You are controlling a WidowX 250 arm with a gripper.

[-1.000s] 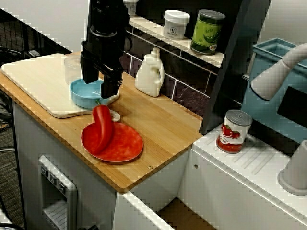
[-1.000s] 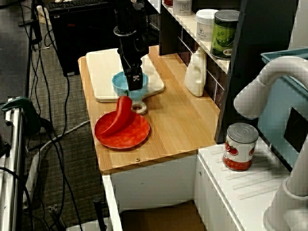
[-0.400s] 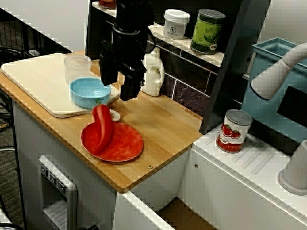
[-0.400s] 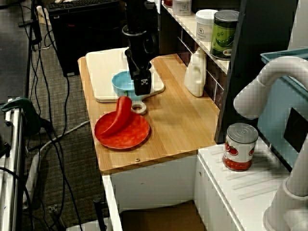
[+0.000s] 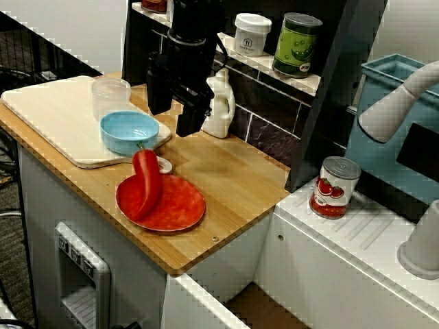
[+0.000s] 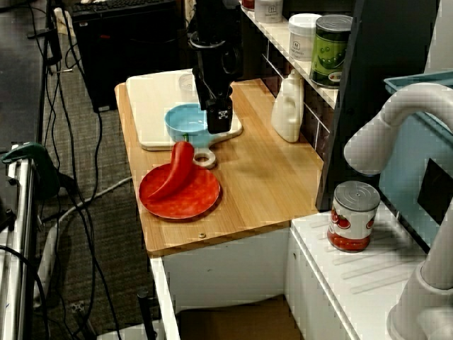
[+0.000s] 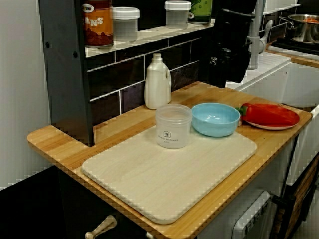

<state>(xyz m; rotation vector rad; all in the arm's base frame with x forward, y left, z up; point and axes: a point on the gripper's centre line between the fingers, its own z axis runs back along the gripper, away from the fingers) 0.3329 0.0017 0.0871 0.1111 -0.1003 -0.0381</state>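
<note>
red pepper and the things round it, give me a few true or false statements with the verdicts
1. The red pepper lies on the red plate. True.
2. The blue bowl stands on the red plate. False: it stands on the cutting board.
3. The tool grips the pepper. False: it hovers open and empty, between the bowl and the white bottle.
4. The clear cup stands on the cutting board beside the bowl. True.

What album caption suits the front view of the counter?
Open end effector hovers by a blue bowl; red pepper lies on a red plate.
</note>
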